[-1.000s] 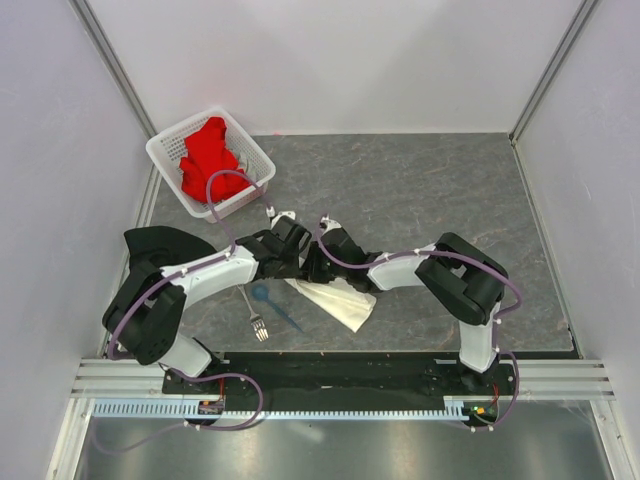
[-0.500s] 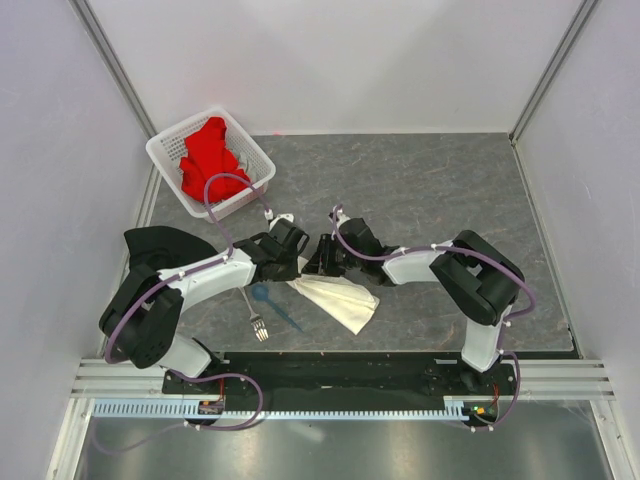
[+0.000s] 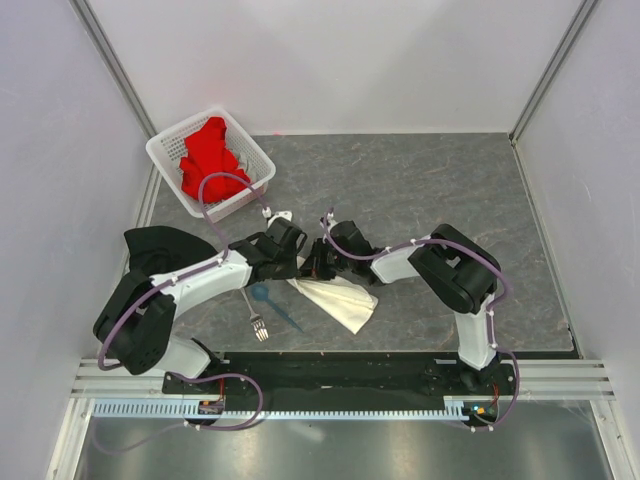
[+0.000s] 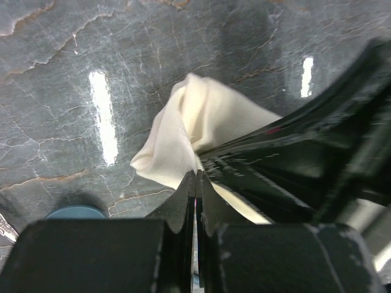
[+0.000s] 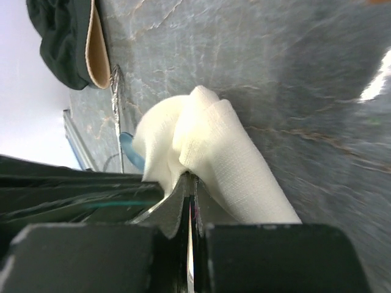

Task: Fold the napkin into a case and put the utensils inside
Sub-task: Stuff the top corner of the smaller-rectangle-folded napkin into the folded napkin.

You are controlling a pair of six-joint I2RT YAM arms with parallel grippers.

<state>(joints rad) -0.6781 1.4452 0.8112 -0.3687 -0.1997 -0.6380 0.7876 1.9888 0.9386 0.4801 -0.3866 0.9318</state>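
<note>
Although the table (image 3: 450, 190) is shown whole from above, little finished work is seen on it. The napkin (image 3: 340, 300) is found in the near middle, between the two arms, as a loose slanted wedge. Its far left end is gathered into a bunch where the two grippers meet. How many layers have been laid cannot be told from above, so the fold is perhaps half made at best, and no narrow case is formed yet. The basket (image 3: 165, 150) with the red cloth (image 3: 208, 160) is set at the far left, well apart, and the black cloth (image 3: 155, 245) is seen by the left arm; neither is needed for the task. The left gripper (image 4: 195, 178) is closed, with a ruck of napkin pinched at its tips. The right gripper (image 5: 188, 180) is closed likewise, the bunched edge being nipped from the other side. The fork (image 3: 256, 320) is laid on the table just left of the napkin, and the spoon (image 3: 268, 298) beside it, near the napkin's edge; neither is held. Most of the job is judged to be left: the fold is to be finished into a strip, and fork and spoon are to be slid inside.
</note>
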